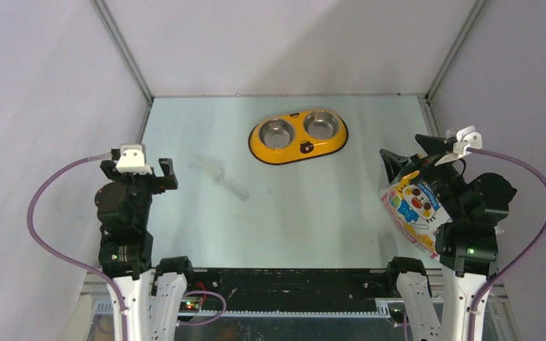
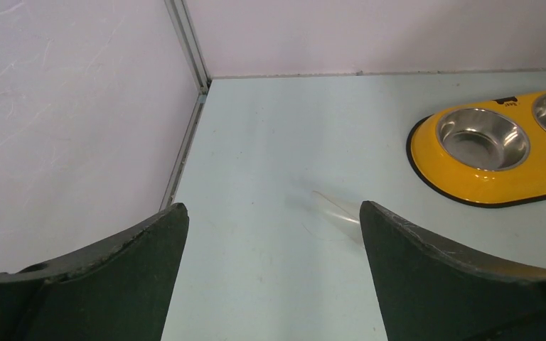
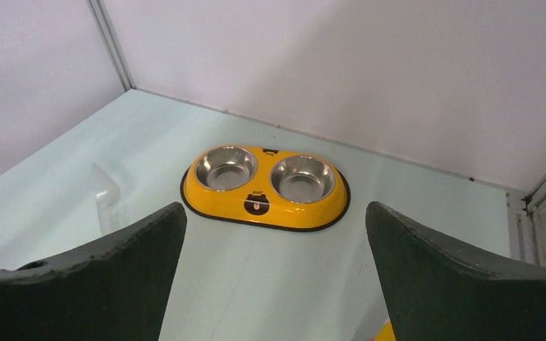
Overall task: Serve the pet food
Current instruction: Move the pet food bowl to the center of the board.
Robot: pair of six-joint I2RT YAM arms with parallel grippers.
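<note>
The pet food itself is hidden; only its crinkly yellow-white foil bag (image 1: 414,207) with a cartoon cat shows, lying at the table's right side partly under my right arm. A yellow corner of the bag (image 3: 385,332) peeks in at the bottom of the right wrist view. My right gripper (image 1: 409,153) (image 3: 276,206) hangs open high above the table, holding nothing. My left gripper (image 1: 137,171) (image 2: 274,213) is open and empty at the left side. A clear plastic scoop (image 1: 220,177) (image 2: 338,213) (image 3: 105,192) lies to its right.
A yellow double bowl (image 1: 298,151) (image 2: 426,156) (image 3: 313,209) with two bare steel cups (image 1: 277,133) sits at the back centre. White walls enclose the table on three sides, with metal corner posts (image 1: 124,53).
</note>
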